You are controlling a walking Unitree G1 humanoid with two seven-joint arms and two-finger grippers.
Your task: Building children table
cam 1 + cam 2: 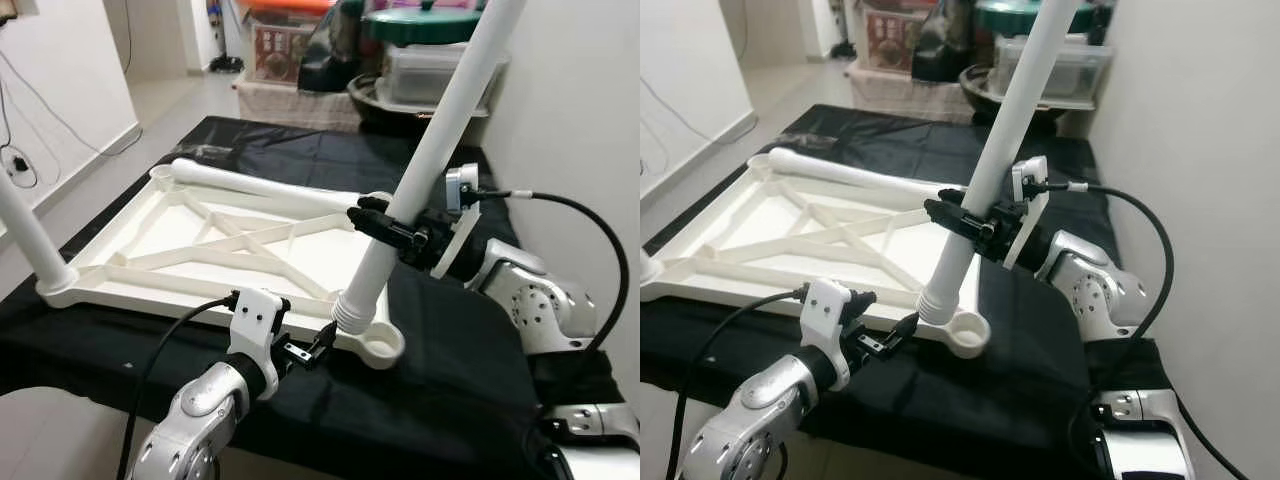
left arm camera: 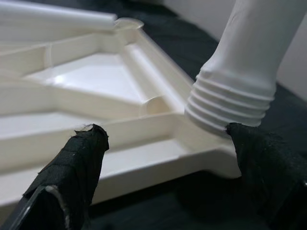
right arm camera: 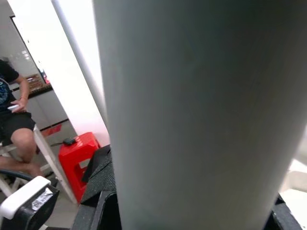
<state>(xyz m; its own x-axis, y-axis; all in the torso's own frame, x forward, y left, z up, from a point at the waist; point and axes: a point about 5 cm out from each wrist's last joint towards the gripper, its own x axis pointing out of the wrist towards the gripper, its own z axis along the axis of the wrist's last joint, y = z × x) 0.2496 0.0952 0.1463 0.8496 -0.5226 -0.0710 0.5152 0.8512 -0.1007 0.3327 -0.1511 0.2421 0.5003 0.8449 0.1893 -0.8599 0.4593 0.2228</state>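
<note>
Left eye view: right claw (image 1: 385,222) clamps the tilted leg (image 1: 430,160), its threaded end just beside the tabletop's (image 1: 200,250) corner socket (image 1: 375,345); tilt risks cross-threading. Left wrist view: left claw (image 2: 163,158), wide, could block it.

The tabletop (image 1: 200,245) and the leg (image 1: 430,160) were white. The cloth (image 1: 450,360) was plain black. The stool (image 3: 79,153) was red; the lid (image 1: 420,25) was green.

A desk (image 1: 450,390) draped in black cloth carries the white tabletop (image 1: 190,255) — lying upside down, ribs up — with a loose white leg (image 1: 250,182) resting along its far edge.
</note>
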